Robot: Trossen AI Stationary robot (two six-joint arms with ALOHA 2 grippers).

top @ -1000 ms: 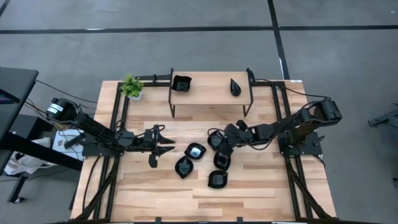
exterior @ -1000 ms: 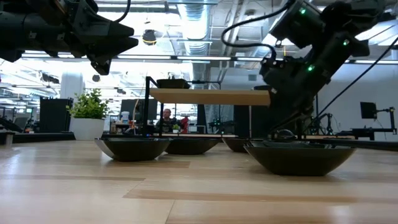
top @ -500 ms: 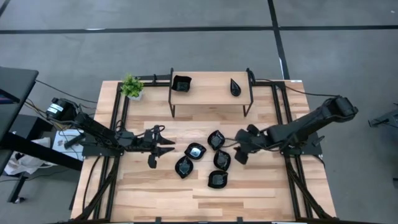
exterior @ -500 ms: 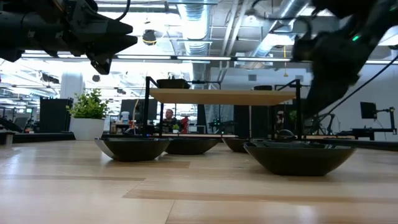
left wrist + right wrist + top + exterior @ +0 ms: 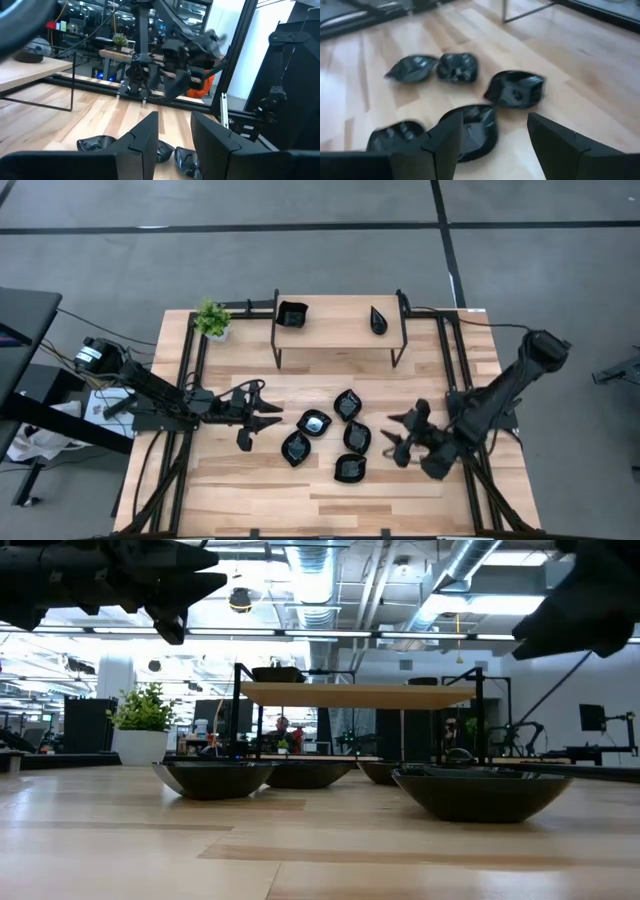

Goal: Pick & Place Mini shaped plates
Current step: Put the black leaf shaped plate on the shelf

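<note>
Several small glossy black mini shaped plates lie flat on the wooden table's middle: (image 5: 315, 421), (image 5: 347, 404), (image 5: 296, 447), (image 5: 357, 437), (image 5: 350, 468). A square plate (image 5: 292, 313) and a teardrop plate (image 5: 379, 320) rest on the small shelf (image 5: 340, 330) at the far side. My left gripper (image 5: 268, 410) hovers left of the cluster, open and empty; its own view shows the gap (image 5: 175, 145). My right gripper (image 5: 393, 437) hangs right of the cluster, open and empty (image 5: 492, 140), pointing at the plates.
A small green potted plant (image 5: 212, 320) stands at the far left corner beside the shelf. Black frame rails (image 5: 190, 380) run along both table sides. Bare wood lies toward the near edge (image 5: 320, 505). Beyond the table the low view shows a room with desks (image 5: 60, 755).
My right gripper has drawn back from over the plate cluster toward the table's right and near edges, rising and swinging round. The plate it stood over now lies uncovered on the table. The left arm has kept still.
</note>
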